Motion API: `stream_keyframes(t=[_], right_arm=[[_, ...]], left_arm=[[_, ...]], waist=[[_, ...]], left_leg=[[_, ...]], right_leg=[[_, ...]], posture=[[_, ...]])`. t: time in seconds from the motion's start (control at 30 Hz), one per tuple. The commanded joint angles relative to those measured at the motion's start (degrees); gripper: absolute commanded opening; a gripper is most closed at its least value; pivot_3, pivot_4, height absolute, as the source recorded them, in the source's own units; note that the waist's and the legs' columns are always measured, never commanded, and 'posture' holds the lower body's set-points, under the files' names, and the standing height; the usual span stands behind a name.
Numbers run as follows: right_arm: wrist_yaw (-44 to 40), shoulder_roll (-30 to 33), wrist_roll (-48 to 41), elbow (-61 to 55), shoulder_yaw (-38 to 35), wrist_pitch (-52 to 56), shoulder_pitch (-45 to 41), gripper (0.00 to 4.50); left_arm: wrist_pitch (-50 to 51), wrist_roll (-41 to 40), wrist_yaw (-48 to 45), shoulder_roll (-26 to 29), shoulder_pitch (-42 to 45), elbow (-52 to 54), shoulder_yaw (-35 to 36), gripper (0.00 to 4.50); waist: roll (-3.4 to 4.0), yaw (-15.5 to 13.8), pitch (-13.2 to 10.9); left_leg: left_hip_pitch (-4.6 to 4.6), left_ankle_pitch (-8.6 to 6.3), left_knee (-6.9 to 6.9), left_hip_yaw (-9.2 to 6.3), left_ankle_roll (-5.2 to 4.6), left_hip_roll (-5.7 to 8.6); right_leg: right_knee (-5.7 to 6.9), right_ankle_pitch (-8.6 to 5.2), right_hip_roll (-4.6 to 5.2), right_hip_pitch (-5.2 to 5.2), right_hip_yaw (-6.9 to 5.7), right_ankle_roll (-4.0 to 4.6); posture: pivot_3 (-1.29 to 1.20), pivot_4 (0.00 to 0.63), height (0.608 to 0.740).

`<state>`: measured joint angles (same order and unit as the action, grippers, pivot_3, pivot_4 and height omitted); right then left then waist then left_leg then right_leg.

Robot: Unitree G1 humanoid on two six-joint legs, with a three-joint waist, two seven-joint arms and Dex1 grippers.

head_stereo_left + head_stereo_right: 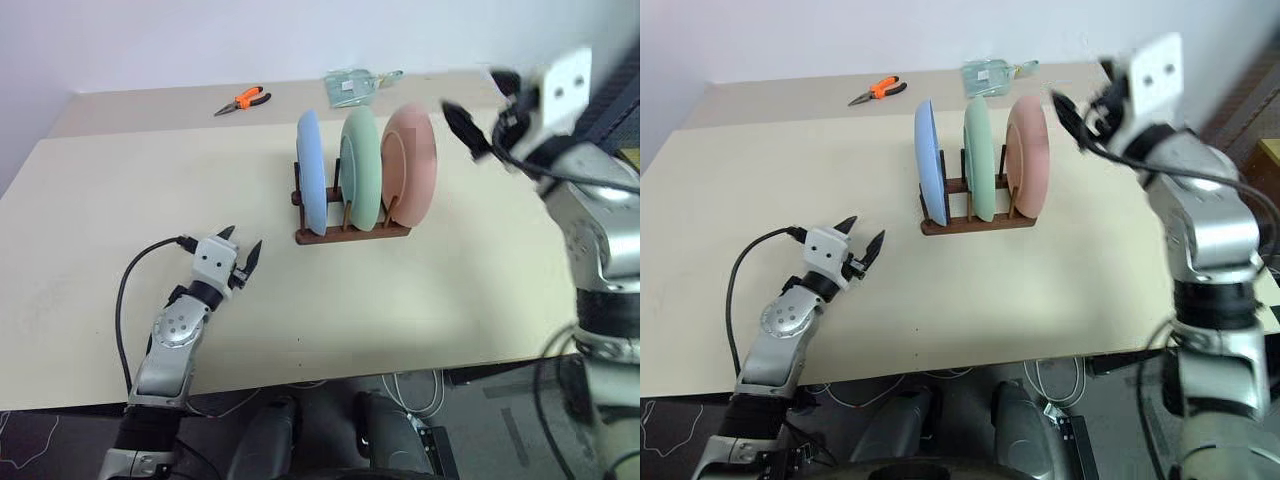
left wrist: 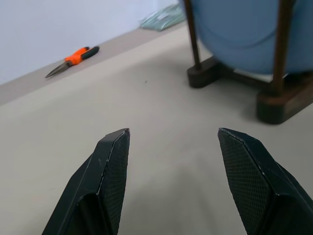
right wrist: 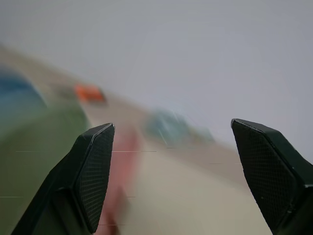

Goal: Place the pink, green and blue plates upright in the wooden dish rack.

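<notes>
While all three plates stand upright in the wooden dish rack (image 1: 350,232) at centre frame, blue plate (image 1: 311,186) leftmost, green plate (image 1: 361,180) in the middle, pink plate (image 1: 411,164) rightmost, the right gripper (image 3: 171,171) hangs at upper right, fingers apart, empty. The left gripper (image 1: 241,256), lower left, is also spread and empty over the table (image 1: 150,190).

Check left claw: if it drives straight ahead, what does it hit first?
Probably the rack base under the blue plate. It sits slightly off-centre of the open left claw, so a narrow miss is possible.
</notes>
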<state>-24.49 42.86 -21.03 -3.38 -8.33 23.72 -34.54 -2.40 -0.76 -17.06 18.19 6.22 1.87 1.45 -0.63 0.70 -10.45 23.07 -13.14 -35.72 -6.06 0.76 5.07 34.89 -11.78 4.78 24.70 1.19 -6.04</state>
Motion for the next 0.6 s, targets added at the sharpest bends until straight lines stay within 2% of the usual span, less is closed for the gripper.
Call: stream_keyframes(t=[0.03, 0.13, 0.3, 0.6], right_arm=[[-4.0, 2.4, 2.4, 1.7, -2.9, -4.0, 7.5, 3.88], [-6.0, 2.1, 5.2, 3.5, -1.8, -7.8, 13.8, 3.88], [-7.6, -1.0, 6.0, 5.2, -1.5, -10.7, 17.3, 3.88], [-7.8, -4.2, 9.6, 10.8, -0.1, -15.3, 14.1, 3.88]], left_arm=[[-0.3, 0.2, 1.0, 0.7, 0.3, -0.1, 1.7, 2.94], [0.2, 0.0, 1.4, 0.9, 0.4, -0.4, 2.4, 2.94], [0.8, -0.2, 1.4, 2.3, -0.5, -0.3, 4.0, 2.94], [1.9, 0.1, 2.5, 2.7, -2.4, 1.6, 5.4, 2.94]], waist=[[-0.01, 0.0, 0.0], [0.05, 0.0, 0.0], [0.18, 0.0, -0.1], [0.14, -0.2, -0.2]], left_leg=[[-0.02, 0.00, -0.02, 0.01, 0.00, -0.02], [-0.03, 0.00, -0.06, 0.00, 0.00, -0.06], [0.02, 0.00, -0.27, 0.01, 0.00, -0.05], [0.05, -0.01, -0.34, -0.03, 0.00, -0.01]], right_leg=[[0.02, 0.00, -0.01, 0.00, 0.01, 0.00], [0.02, 0.00, -0.07, -0.02, 0.00, 0.00], [0.09, 0.01, -0.08, -0.03, 0.03, 0.00], [0.07, 0.00, -0.05, -0.06, -0.01, 0.00]], posture=[[0.00, 0.150, 0.739], [0.00, 0.150, 0.739], [0.00, 0.150, 0.739], [0.00, 0.150, 0.739]])
